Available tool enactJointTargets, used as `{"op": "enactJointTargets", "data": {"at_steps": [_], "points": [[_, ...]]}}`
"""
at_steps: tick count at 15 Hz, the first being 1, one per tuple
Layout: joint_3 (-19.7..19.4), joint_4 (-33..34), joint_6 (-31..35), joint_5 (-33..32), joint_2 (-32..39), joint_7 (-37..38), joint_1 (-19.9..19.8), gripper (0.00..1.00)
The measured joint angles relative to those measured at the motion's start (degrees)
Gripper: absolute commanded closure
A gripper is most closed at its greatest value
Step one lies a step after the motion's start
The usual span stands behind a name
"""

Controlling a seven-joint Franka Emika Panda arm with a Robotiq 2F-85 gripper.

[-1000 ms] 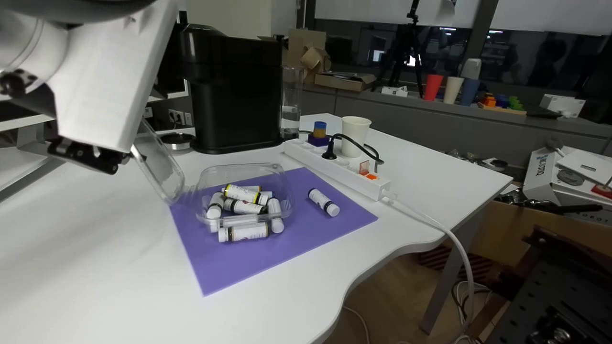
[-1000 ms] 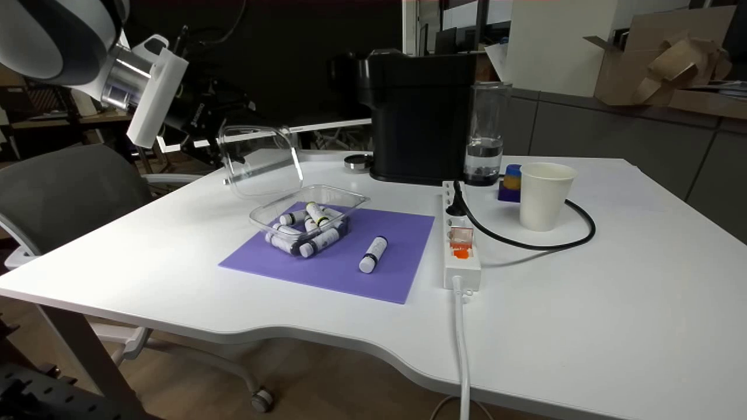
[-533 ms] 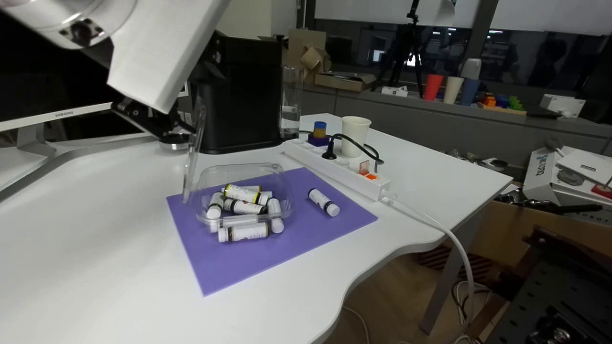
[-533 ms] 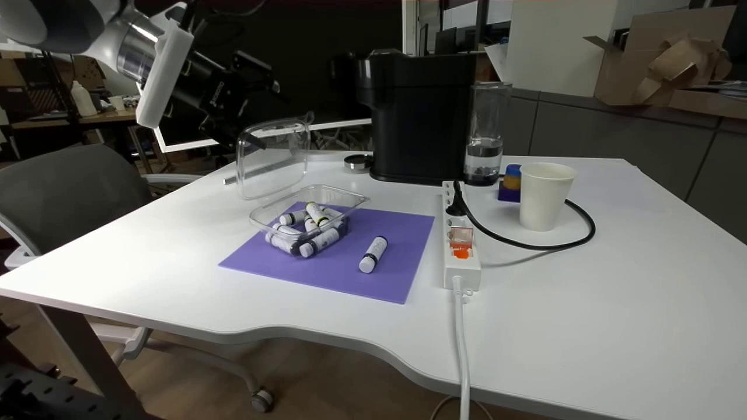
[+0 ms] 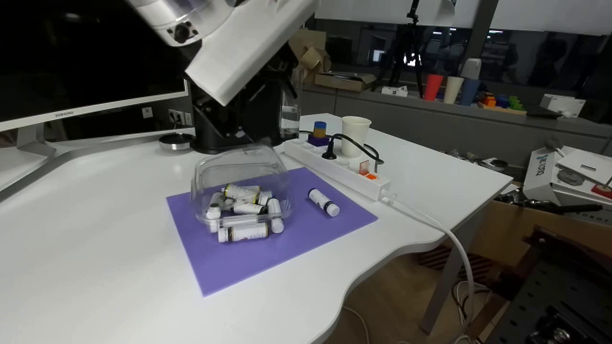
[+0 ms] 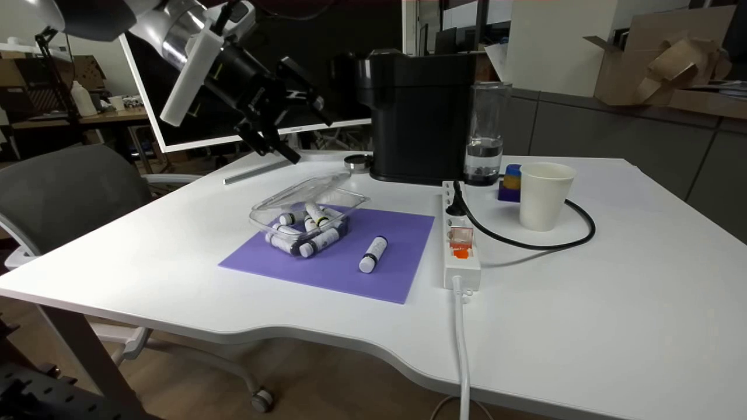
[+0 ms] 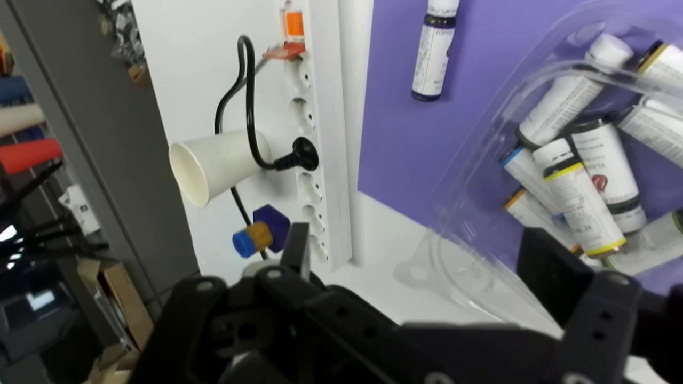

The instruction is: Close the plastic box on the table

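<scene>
The transparent plastic box (image 5: 286, 206) stands on the purple mat on the white table (image 5: 119, 267), with several small white-labelled bottles in it; it also shows in an exterior view (image 6: 352, 210). Its clear lid (image 6: 309, 189) leans low over the box, tilted, its far edge raised; it is not flat on the rim. In the wrist view the lid (image 7: 453, 272) shows beyond the fingers. My gripper (image 6: 309, 139) is open, above and behind the lid, apart from it; in the wrist view (image 7: 419, 253) the fingers are wide and empty.
A loose bottle (image 5: 324, 202) lies on the purple mat (image 5: 267, 265). A white power strip (image 5: 334, 165) with a black cord, a paper cup (image 5: 355, 136) and coloured blocks (image 5: 319, 134) stand beside the mat. A tall black appliance (image 6: 417, 116) and a monitor stand behind.
The lid has swung from standing upright beside the box to a low tilt over it. My gripper has moved sideways across the back of the box and away from the lid.
</scene>
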Motion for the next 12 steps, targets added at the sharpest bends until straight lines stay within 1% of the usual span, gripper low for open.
{"op": "enactJointTargets", "data": {"at_steps": [2, 5, 9, 12], "points": [[-1.6, -0.9, 3.0, 3.6, 0.0, -1.7, -1.6, 0.00], [-3.4, -2.2, 8.6, 9.1, -0.1, -6.6, -3.6, 0.00], [-4.7, -4.4, 18.2, 18.7, -0.3, -18.9, -5.2, 0.00], [-5.2, -5.8, 22.6, 27.5, -0.4, -30.1, -5.5, 0.00]]}}
